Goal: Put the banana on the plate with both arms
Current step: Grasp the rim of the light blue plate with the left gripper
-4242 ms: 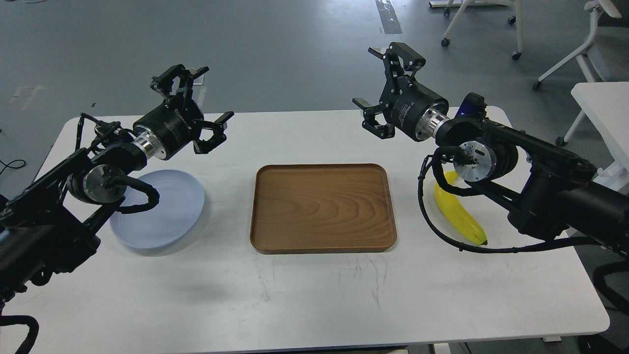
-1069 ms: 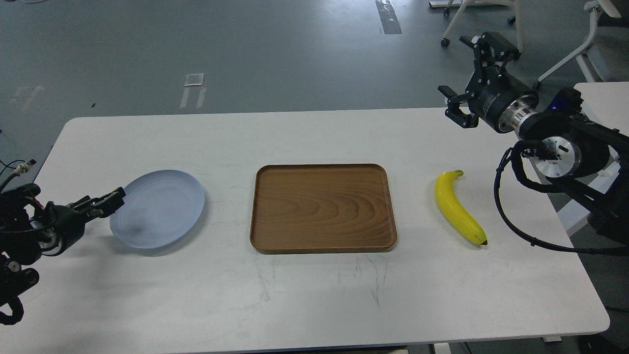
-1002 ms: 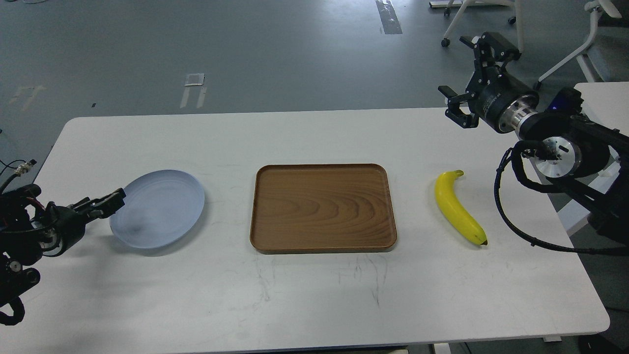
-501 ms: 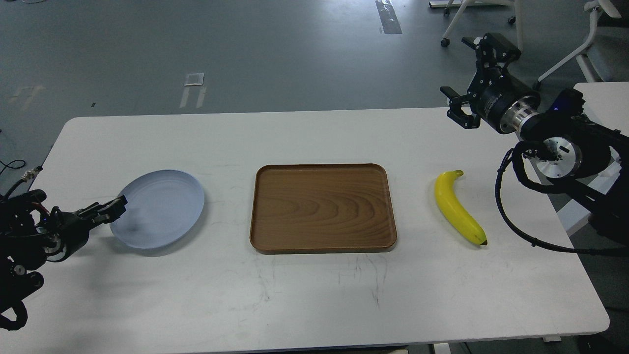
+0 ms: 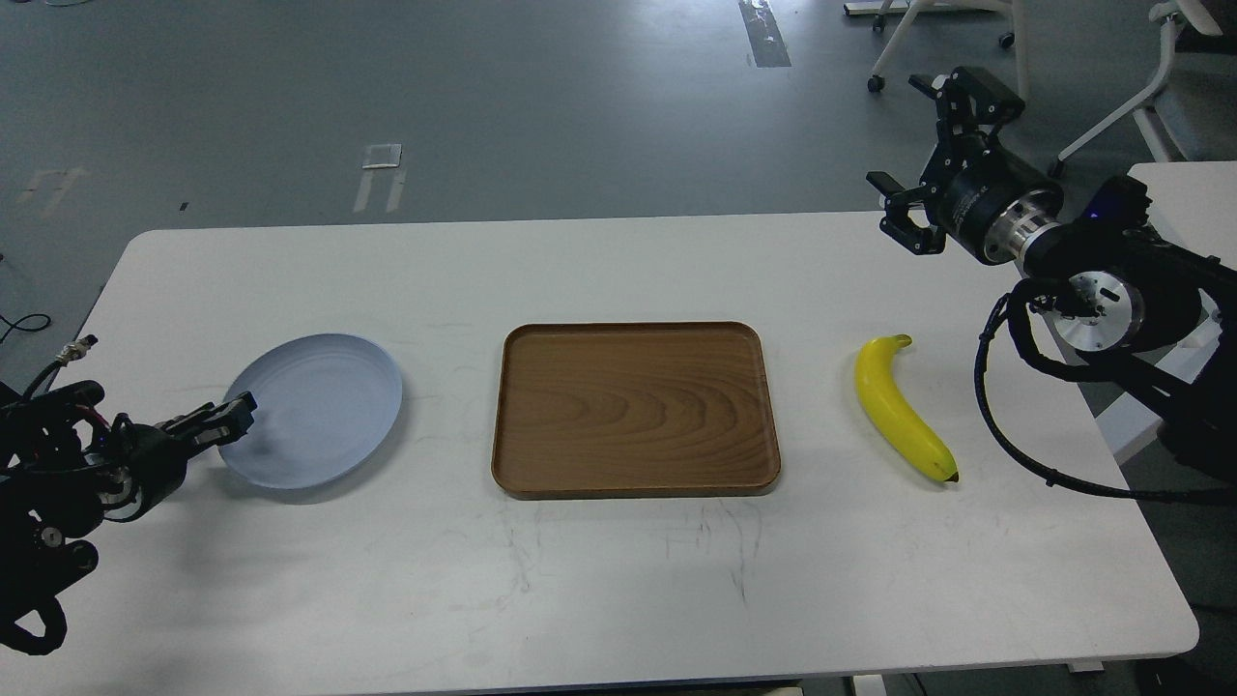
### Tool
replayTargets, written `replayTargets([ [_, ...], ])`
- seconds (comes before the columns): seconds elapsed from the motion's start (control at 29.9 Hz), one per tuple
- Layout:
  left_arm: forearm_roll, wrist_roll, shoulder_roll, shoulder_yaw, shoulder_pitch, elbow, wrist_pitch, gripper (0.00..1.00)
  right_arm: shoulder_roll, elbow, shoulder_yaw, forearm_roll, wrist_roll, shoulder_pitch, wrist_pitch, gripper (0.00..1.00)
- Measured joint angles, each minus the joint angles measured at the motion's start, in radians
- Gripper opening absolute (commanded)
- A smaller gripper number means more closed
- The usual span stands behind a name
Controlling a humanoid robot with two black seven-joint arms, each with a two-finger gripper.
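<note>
The yellow banana (image 5: 901, 414) lies on the white table right of the tray, green stem to the back, dark tip to the front. The pale blue plate (image 5: 319, 406) lies left of the tray. My left gripper (image 5: 230, 417) is low at the plate's left rim, seen edge-on; I cannot make out its fingers apart or whether it touches the rim. My right gripper (image 5: 897, 131) is open and empty, raised over the table's back right corner, well behind and above the banana.
A brown wooden tray (image 5: 633, 483) lies at the middle of the white table (image 5: 618, 580). Another white table (image 5: 1184, 203) and wheeled chairs (image 5: 1140, 97) stand beyond the right side. My right arm's cable (image 5: 995, 425) hangs just right of the banana.
Over four seconds both arms drew outward, uncovering plate and banana. In the last second my left gripper shifted slightly forward and right along the plate's rim. Right gripper barely moved.
</note>
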Motion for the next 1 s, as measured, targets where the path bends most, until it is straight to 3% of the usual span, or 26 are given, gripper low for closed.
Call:
replayTargets([
  [0.13,0.000,-0.001,-0.010,0.002,0.001,0.032,-0.002,0.35,-0.003,0.001,0.000,0.000,0.000,-0.001,0.000,1.00],
  [0.27,-0.002,-0.003,-0.020,0.024,0.001,0.051,-0.002,0.23,-0.003,0.002,0.000,0.000,0.000,-0.004,0.000,1.00],
  [0.53,-0.001,-0.005,-0.017,0.035,0.000,0.053,-0.002,0.19,-0.008,0.002,0.001,0.000,0.001,-0.007,0.000,1.00],
  [0.63,0.000,-0.007,-0.017,0.036,0.000,0.053,-0.002,0.01,-0.011,0.002,0.002,0.000,0.001,-0.007,0.000,1.00],
  [1.0,-0.001,-0.020,-0.018,0.035,-0.009,0.052,0.001,0.00,-0.013,-0.002,0.002,0.000,0.003,-0.008,-0.005,1.00],
])
